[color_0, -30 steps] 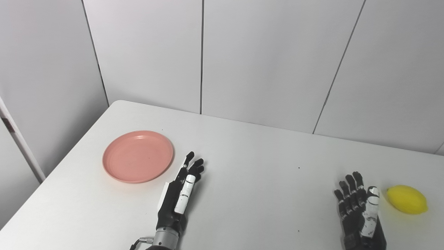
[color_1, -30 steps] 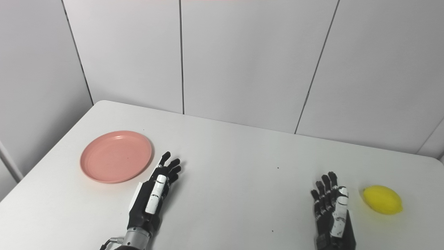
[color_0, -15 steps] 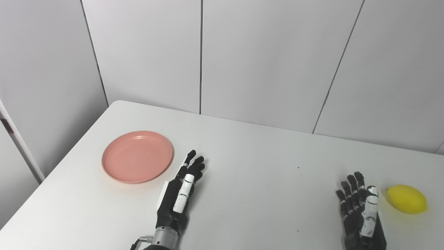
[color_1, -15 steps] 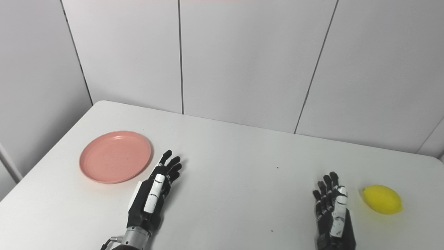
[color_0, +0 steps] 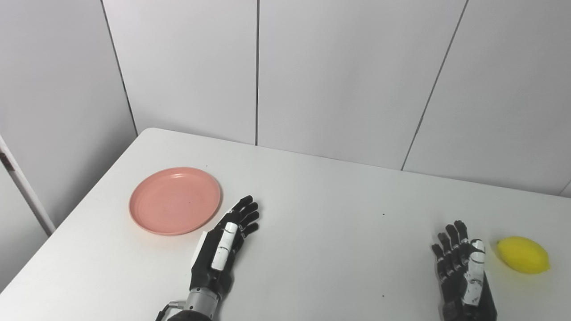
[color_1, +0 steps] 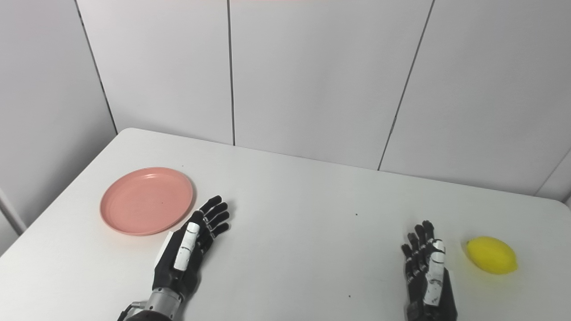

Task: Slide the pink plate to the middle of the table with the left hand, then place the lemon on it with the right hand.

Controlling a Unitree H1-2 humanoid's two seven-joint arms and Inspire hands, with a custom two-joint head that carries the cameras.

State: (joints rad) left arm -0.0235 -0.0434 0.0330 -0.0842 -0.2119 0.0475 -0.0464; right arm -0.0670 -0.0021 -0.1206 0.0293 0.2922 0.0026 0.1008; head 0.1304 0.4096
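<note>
Left hand (color_0: 221,252) open, empty, lower left beside the pink plate (color_0: 175,200); the slide isn't started, so contact comes next. Right hand (color_0: 464,272) open near the lemon (color_0: 523,255), lower right.

A white table (color_0: 321,191) with a rounded far-left corner stands against a wall (color_0: 339,76) of pale grey panels split by thin dark vertical seams. A second panelled wall (color_0: 58,89) closes the left side. Light is soft and even, leaving only faint shadows on the tabletop.
</note>
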